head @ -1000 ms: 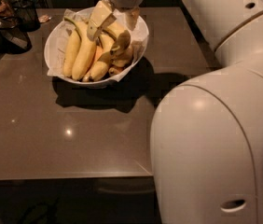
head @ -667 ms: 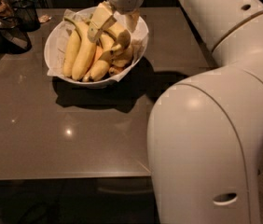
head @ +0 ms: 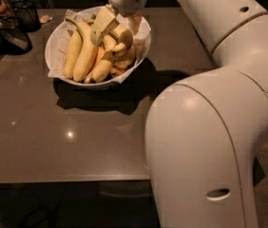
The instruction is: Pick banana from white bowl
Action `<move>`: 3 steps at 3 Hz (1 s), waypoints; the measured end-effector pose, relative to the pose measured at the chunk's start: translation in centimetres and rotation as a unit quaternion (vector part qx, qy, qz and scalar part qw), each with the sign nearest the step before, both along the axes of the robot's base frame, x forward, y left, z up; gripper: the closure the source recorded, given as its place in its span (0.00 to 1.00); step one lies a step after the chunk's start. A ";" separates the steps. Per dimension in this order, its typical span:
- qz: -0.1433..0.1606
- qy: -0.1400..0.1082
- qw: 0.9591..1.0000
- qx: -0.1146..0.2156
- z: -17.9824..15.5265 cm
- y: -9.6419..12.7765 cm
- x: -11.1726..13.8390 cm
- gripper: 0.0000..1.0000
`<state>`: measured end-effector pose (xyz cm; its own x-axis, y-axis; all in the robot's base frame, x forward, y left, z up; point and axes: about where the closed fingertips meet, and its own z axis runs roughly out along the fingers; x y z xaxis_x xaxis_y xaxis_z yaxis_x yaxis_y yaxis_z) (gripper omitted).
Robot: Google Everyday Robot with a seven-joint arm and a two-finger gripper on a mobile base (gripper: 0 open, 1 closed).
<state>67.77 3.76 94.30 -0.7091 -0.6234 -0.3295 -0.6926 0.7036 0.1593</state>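
Note:
The white bowl (head: 58, 37), lined with crinkled white paper, stands at the back of the brown table and holds several yellow bananas. My gripper (head: 119, 27) reaches down into the right half of the bowl. Its pale fingers (head: 103, 23) sit on both sides of a thick yellow banana (head: 121, 34) on top of the pile, and they are still wide open. A bunch of straighter bananas (head: 84, 53) with a curved greenish stem lies to the left of the gripper. No banana is held yet.
The brown table (head: 67, 137) stretches toward the camera in front of the bowl. A dark glass container (head: 27, 13) and other dark items stand at the back left. My large white arm (head: 210, 127) fills the right side of the view.
The gripper stays at the same spot over the bowl's right half. The arm's large elbow has shifted slightly to the left. The bananas have not visibly moved.

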 end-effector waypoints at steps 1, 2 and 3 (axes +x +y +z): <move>0.003 -0.007 1.000 -0.009 -0.1 -0.1 0.1 0.38; 0.003 -0.007 1.000 -0.009 -0.1 -0.1 0.1 0.61; 0.003 -0.007 1.000 -0.009 -0.1 -0.1 0.1 0.84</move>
<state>67.87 3.68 94.16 -0.7002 -0.6339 -0.3283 -0.6994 0.7014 0.1375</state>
